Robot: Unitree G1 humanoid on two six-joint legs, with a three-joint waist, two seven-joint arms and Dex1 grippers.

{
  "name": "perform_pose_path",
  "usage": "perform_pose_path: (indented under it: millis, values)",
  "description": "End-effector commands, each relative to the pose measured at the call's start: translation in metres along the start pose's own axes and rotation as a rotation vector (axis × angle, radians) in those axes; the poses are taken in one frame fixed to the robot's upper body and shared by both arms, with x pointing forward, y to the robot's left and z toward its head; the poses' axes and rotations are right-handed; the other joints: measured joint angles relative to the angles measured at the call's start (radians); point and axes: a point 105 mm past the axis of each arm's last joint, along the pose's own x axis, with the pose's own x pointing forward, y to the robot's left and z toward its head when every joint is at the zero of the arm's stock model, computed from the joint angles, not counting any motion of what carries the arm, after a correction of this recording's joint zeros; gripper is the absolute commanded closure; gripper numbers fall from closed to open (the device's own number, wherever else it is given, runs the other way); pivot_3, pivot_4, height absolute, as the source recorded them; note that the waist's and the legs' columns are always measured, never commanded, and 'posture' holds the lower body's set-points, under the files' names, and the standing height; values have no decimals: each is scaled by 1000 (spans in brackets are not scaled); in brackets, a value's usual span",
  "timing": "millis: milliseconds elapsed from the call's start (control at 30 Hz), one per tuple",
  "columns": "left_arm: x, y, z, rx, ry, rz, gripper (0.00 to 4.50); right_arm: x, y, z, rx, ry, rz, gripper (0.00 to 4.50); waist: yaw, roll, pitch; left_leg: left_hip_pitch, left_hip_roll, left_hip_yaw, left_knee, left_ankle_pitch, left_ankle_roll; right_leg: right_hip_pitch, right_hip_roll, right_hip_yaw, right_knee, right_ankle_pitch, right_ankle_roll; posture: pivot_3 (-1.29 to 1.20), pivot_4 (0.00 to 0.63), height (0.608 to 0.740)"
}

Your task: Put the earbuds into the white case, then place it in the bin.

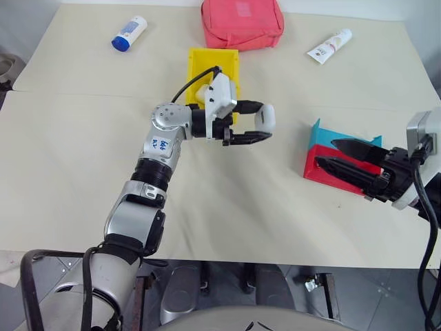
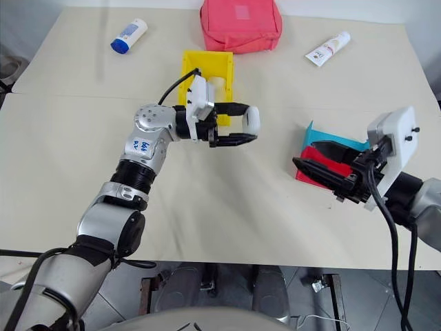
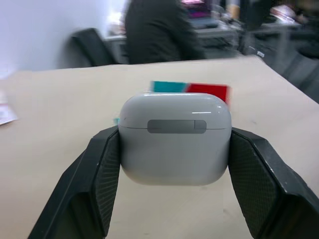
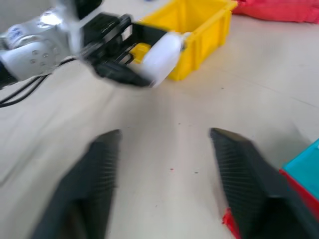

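The white case (image 3: 175, 140), lid closed, sits clamped between the two black fingers of my left gripper (image 1: 252, 124), which is shut on it and held above the table just right of the yellow bin (image 1: 213, 69). In the right wrist view the case (image 4: 162, 57) hangs in front of the bin (image 4: 199, 25). My right gripper (image 1: 344, 160) stands open with nothing between its fingers, over the red and teal trays (image 1: 324, 148). The earbuds are out of view.
A pink-red pouch (image 1: 241, 22) lies behind the bin. A white bottle with a blue cap (image 1: 129, 33) is at the far left, a white tube with red print (image 1: 329, 45) at the far right. A person sits beyond the table's right edge.
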Motion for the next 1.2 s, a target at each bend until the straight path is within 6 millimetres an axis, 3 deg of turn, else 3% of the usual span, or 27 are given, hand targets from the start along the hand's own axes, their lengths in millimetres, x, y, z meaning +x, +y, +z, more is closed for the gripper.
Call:
perform_pose_path:
  millis: [33, 333, 500, 600, 767, 867, 1000, 1200]
  values:
    - [-1, 25, 19, 22, -31, 137, 1700, -3, -6, 10, -68, -52, -13, 160, -2, 0, 0, 0, 0, 0, 0, 0, 0, 0, 0, 0, 0, 0, 0, 0, 150, 740]
    - [-27, 79, -1, -10, 155, 511, 1700, 7, -4, 11, -85, -87, -15, 43, -4, 0, 0, 1, 0, 0, 0, 1, -1, 0, 0, 0, 1, 0, 0, 0, 150, 740]
    - [-34, 89, -9, -37, 211, 605, 104, 4, 0, 9, -75, -74, -22, 0, -1, 0, 0, 0, -2, -1, -1, 1, 0, 0, -1, 0, 0, 0, 0, 0, 150, 740]
    - [-34, 91, -6, -27, 205, 610, 23, 2, -1, 7, -71, -52, -20, 0, -2, 0, 0, 0, -2, 0, -1, 1, 0, 0, -1, -1, 0, 0, 0, 0, 150, 740]
    - [-44, 66, 37, 40, -48, 369, 23, -3, 3, 9, -62, -13, 46, 0, -9, 0, 0, 0, -1, 0, -1, 1, -1, -1, 0, 0, 1, 0, 0, 0, 150, 740]
    - [-61, 38, 44, -43, -116, 229, 23, -6, 1, 6, -56, 23, 102, 0, -15, 0, 0, 1, 0, 0, -1, 1, -1, 0, 0, 0, 1, 0, 0, 0, 150, 740]
    - [-95, 9, 29, -20, -24, 136, 23, -15, -8, -6, -57, 120, 162, 0, -12, 0, 0, 3, 0, 1, -1, 2, -2, 0, 1, 1, 2, 0, 0, 0, 150, 740]
    - [-136, 0, 15, -64, 34, 140, 23, -35, -28, -27, -72, 242, 183, 0, 3, 0, 0, 2, -1, 0, 0, 2, -1, 1, -1, 1, 2, 0, 0, 0, 150, 740]
